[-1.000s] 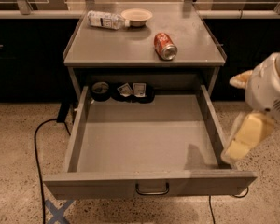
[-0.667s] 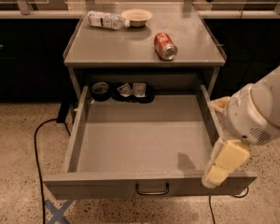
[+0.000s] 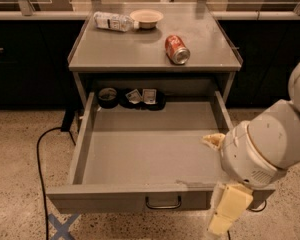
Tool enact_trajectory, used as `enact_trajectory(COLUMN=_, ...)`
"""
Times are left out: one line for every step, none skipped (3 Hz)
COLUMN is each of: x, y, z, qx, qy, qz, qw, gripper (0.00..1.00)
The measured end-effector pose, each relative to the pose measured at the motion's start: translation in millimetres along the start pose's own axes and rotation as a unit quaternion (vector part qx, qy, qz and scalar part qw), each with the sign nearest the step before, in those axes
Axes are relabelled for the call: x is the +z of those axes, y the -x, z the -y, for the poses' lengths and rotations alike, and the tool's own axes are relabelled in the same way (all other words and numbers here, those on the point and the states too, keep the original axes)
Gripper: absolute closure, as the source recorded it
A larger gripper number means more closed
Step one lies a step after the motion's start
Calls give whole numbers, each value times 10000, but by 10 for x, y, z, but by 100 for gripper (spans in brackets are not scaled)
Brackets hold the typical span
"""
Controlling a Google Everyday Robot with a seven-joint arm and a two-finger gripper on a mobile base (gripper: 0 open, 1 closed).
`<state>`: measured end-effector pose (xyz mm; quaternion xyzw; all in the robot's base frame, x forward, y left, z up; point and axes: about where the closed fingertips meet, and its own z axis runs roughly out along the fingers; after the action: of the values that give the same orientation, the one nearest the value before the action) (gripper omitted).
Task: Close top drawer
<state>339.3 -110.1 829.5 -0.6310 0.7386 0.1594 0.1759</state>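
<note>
The drawer [image 3: 150,156] is extended past the bench's [image 3: 120,51] front edge. A bottle [image 3: 113,21] and bowl [image 3: 146,18] are set at its rear edge, a can [image 3: 177,49] right of centre. The gripper [image 3: 224,217] is located before the drawer's right front.

One gripper [image 3: 225,213] hangs at the front right corner of the one open drawer [image 3: 150,156], whose front carries one handle [image 3: 163,203] just to the gripper's left. Beyond the gripper, at the drawer's back, lie one dark round tub [image 3: 108,96] and two small packets [image 3: 149,95]. Farther off and higher, the cabinet top [image 3: 135,51] bears one red can [image 3: 177,49], one plastic bottle [image 3: 113,21] and one bowl [image 3: 146,18]. Well to the gripper's left, the floor shows one black cable [image 3: 39,159] and one blue tape cross [image 3: 62,225].
</note>
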Motion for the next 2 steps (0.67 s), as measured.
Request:
enact_trajectory(x=108, y=-184, z=-172, qx=-4, qy=235, qz=-85, qw=9997, gripper=0)
enact_trajectory(x=108, y=-184, z=-172, qx=-4, qy=235, qz=-85, qw=9997, gripper=0)
